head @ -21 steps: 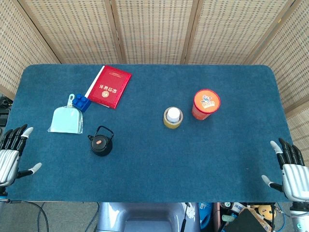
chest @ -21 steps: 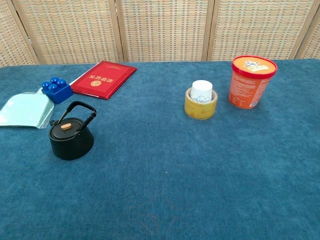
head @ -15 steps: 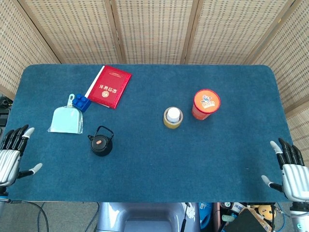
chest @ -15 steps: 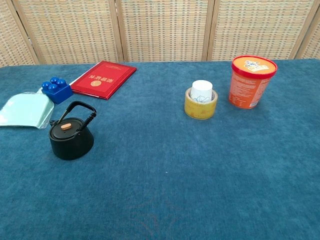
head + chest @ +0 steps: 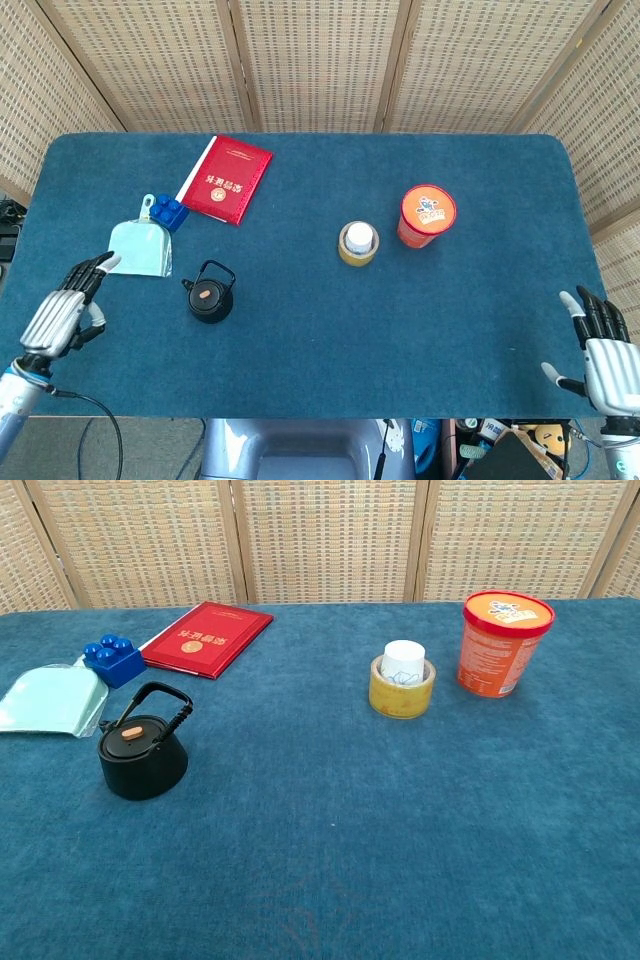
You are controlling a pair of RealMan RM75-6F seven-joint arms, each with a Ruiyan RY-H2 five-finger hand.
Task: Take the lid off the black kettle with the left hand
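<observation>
The black kettle [image 5: 210,297] [image 5: 143,757] stands on the blue table's left half, its handle upright. Its lid with an orange knob [image 5: 203,295] [image 5: 132,733] sits in place on top. My left hand [image 5: 68,312] hovers over the table's left front, well left of the kettle, fingers apart and holding nothing. My right hand [image 5: 603,353] rests off the table's front right corner, fingers spread and empty. The chest view shows neither hand.
A light blue dustpan [image 5: 138,247] and a blue brick [image 5: 170,212] lie behind the kettle, a red booklet [image 5: 226,179] further back. A yellow tape roll with a white cup [image 5: 358,243] and an orange tub [image 5: 427,215] stand right of centre.
My left hand has moved in from the table's left edge, rightward and forward over the cloth, closer to the kettle. The right hand and the objects have stayed put.
</observation>
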